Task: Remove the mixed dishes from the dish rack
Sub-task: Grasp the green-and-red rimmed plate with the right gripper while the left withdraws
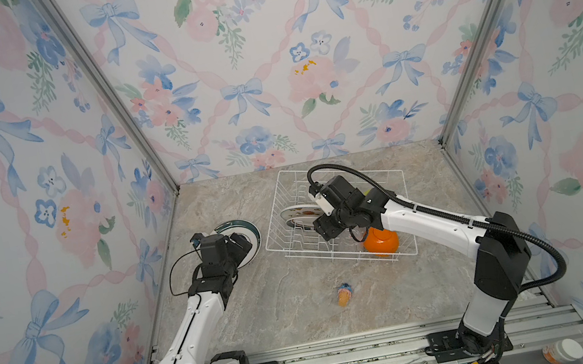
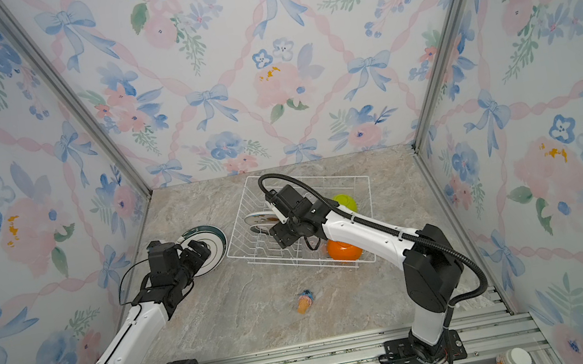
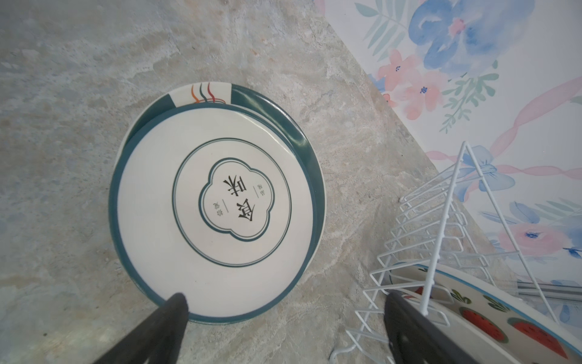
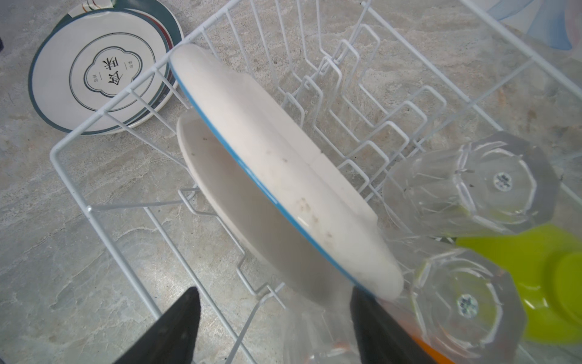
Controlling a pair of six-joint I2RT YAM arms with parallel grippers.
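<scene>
Large black characters 食味 inside a teal cloud-shaped outline at the centre of the round white teal-rimmed plate (image 3: 214,201), lying just beside the white wire dish rack (image 4: 130,89), smaller characters flanking them too small to read, round stickers on the bases of the clear faceted glasses (image 4: 472,186) inside that rack illegible.

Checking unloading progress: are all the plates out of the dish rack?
No, a blue-rimmed plate and a white plate beside it lean among the prongs of the dish rack in the right wrist view.

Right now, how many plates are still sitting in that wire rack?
2. A blue-rimmed plate leans tilted among the dish rack prongs; a second plate leans just beneath it. The right arm could hide another.
</scene>
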